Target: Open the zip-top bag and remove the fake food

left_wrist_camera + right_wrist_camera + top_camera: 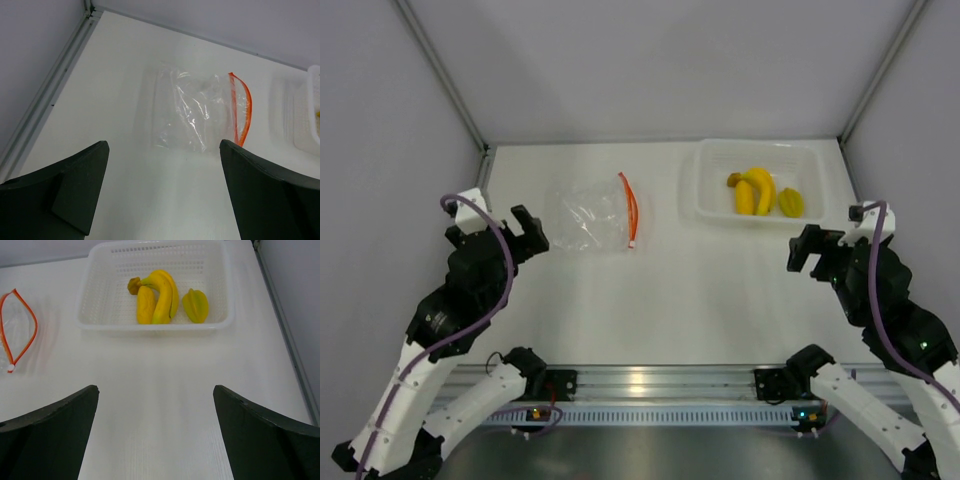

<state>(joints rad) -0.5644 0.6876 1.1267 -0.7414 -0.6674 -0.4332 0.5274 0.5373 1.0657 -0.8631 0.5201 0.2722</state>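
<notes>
The zip-top bag (592,220) lies flat and crinkled on the white table, left of centre, its orange-red zipper strip (632,205) on the right edge and parted into a loop. Nothing shows inside the bag (192,112). The fake food, a yellow banana bunch (755,190) and a yellow-green ridged fruit (790,202), rests in a white basket (705,190). My left gripper (528,231) hovers open just left of the bag, apart from it (164,150). My right gripper (807,250) stands open in front of the basket (150,326), holding nothing (155,390).
White walls close in the table on the left, back and right, with metal frame rails in the corners (455,85). An aluminium rail (650,385) carrying both arm bases runs along the near edge.
</notes>
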